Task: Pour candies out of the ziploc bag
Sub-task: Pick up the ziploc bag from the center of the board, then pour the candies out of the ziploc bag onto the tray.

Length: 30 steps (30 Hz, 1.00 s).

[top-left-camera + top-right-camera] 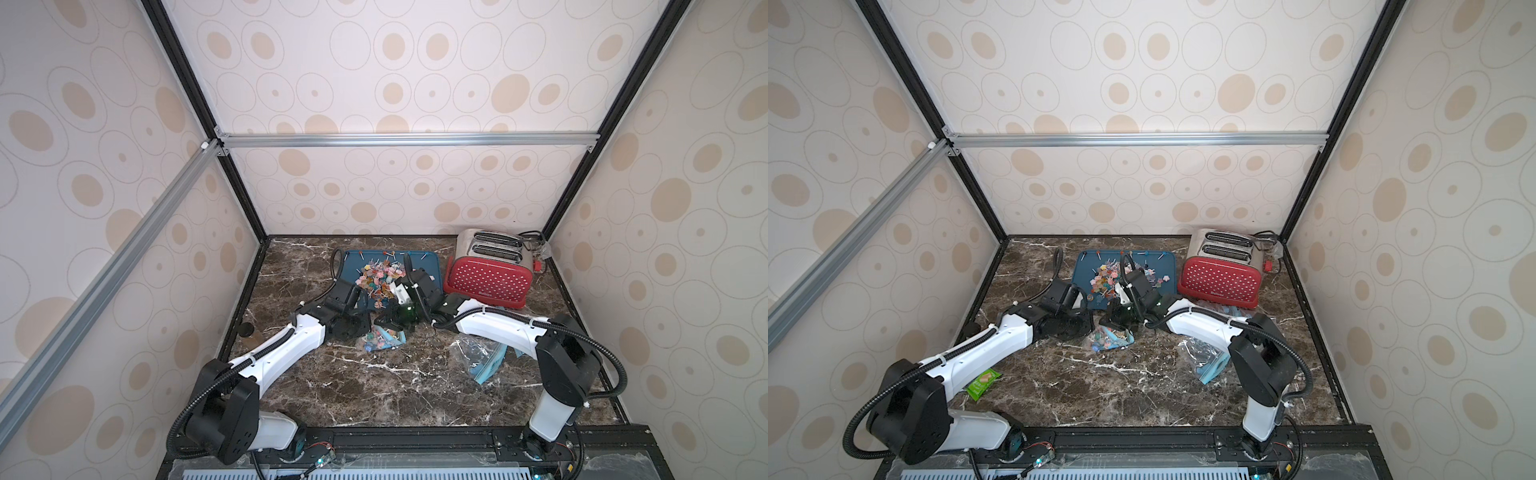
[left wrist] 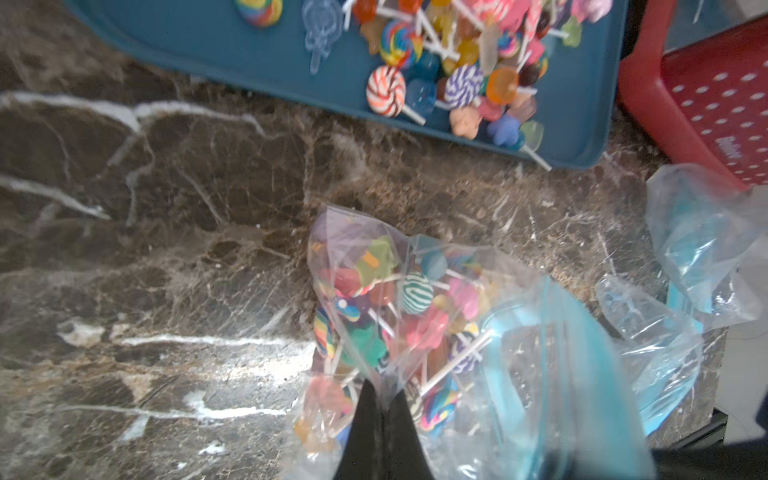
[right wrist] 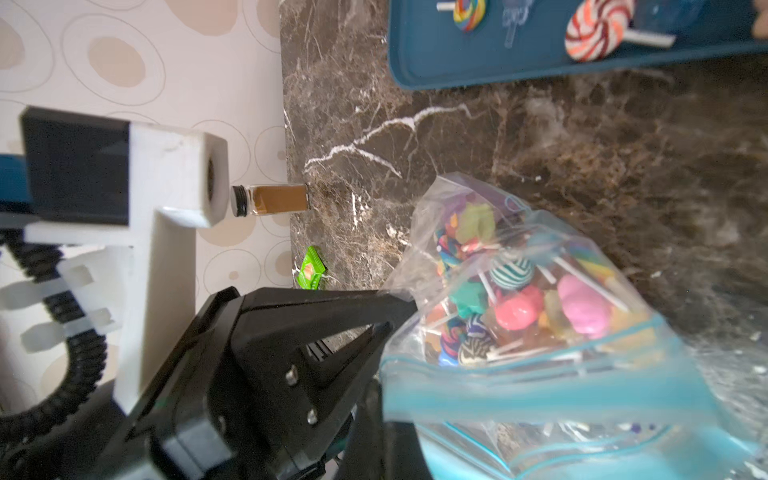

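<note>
The clear ziploc bag (image 1: 386, 340) with a blue zip strip lies low over the marble between my two grippers, just in front of the blue tray (image 1: 353, 259). Candies (image 2: 415, 291), small coloured lollipops on white sticks, fill its closed end. More candies (image 1: 380, 276) lie piled on the tray. My left gripper (image 2: 383, 399) is shut on a fold of the bag's plastic at the candy end; the right wrist view shows it (image 3: 401, 309) pinching that corner. My right gripper (image 3: 386, 399) is shut at the blue zip edge, its tips partly hidden behind the strip.
A red toaster (image 1: 488, 282) stands at the back right beside the tray. A second crumpled clear bag (image 1: 482, 359) lies under my right arm. A green packet (image 1: 982, 383) lies near the left arm, and a small spice bottle (image 3: 274, 200) stands by the left wall.
</note>
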Available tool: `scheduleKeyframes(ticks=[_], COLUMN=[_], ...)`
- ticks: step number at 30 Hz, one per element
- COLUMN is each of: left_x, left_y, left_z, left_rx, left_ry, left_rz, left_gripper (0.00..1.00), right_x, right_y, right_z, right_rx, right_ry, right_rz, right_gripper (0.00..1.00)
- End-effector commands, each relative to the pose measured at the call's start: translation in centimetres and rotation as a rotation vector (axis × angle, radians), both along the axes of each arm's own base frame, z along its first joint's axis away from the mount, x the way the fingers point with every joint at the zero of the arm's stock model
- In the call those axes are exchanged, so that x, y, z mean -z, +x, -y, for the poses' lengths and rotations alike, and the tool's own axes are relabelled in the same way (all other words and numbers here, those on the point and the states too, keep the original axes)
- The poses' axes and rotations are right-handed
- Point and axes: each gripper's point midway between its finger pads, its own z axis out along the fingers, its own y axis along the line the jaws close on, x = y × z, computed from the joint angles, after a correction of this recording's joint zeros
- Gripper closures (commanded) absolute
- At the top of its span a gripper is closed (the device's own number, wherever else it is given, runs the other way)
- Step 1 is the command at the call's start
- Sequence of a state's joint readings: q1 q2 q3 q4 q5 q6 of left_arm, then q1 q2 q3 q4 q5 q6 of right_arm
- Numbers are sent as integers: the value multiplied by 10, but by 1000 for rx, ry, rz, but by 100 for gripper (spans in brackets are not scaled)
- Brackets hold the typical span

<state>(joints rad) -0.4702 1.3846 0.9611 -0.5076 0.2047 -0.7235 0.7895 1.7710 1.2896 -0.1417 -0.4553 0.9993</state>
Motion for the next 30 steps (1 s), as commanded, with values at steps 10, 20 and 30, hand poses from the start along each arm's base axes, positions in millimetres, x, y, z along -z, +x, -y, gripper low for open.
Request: scheduleKeyframes(ticks=[10,20,30], left_x=[-80,-80,-100], left_y=[120,219,258], left_z=[4,28,59], left_rx=[-31,42,119], left_ry=[0,-93,-201], left_rz=[199,258,343], left_gripper=[100,100,100], right_x=[-40,-23,6], right_y=[106,200,228], right_z=[20,46,63], right_rx=[37,119,173], right_ry=[-39,-28,-30], right_rz=[97,75,45], right_gripper=[100,100,100])
